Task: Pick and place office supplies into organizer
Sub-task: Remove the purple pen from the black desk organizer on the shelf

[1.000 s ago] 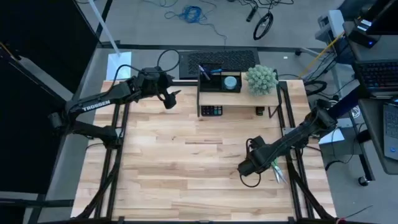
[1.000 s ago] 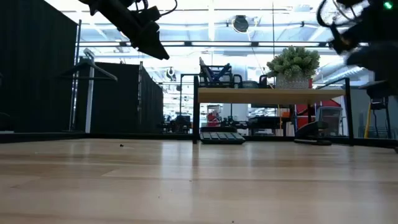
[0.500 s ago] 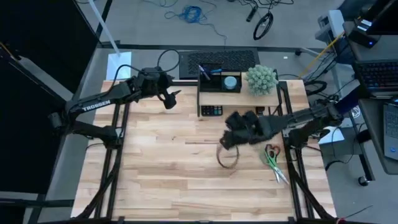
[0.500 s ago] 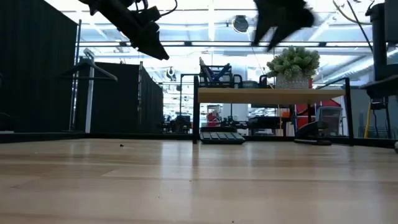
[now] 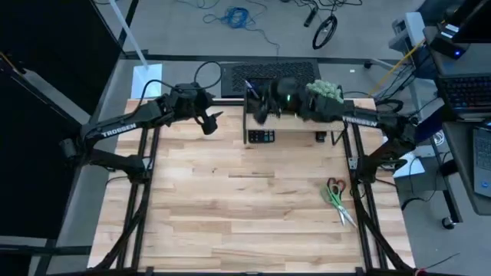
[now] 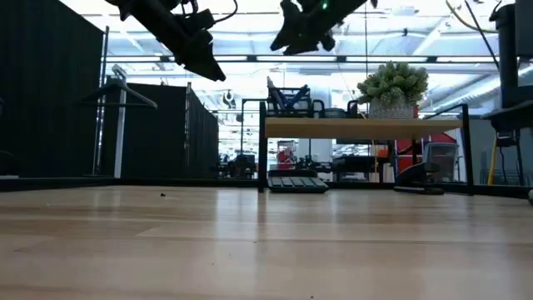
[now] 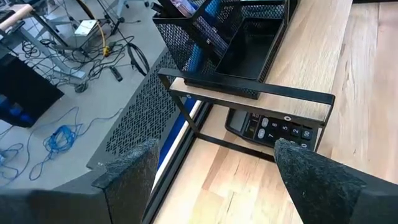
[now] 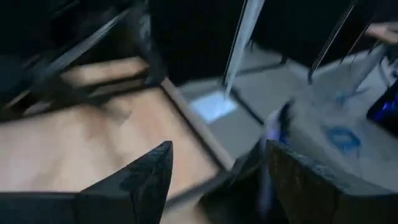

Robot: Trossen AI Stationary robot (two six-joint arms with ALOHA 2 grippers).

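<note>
Black rectangular mesh desk organizer (image 5: 270, 101), qty 1: upper centre of high view, atop wooden shelf riser (image 5: 294, 116); blue pens (image 7: 198, 38) inside, count unclear.
Red/green-handled scissors (image 5: 337, 198), qty 1: lower right, flat on light wood table (image 5: 230, 207).
Black calculator w/ grey keys (image 5: 261, 136), qty 1: under riser.
Fuzzy green plant ball (image 5: 325, 90), qty 1: on riser, partly covered.
Right gripper (image 5: 259, 106): above organizer, fingers spread, empty.
Left gripper (image 5: 210, 123): upper left, spread, empty.

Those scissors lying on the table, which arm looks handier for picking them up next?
The right arm, probably. The scissors lie near the table's right edge, on that arm's side. Its gripper is now up over the organizer, though, while the left gripper hovers at the far left, farther from the scissors.
</note>
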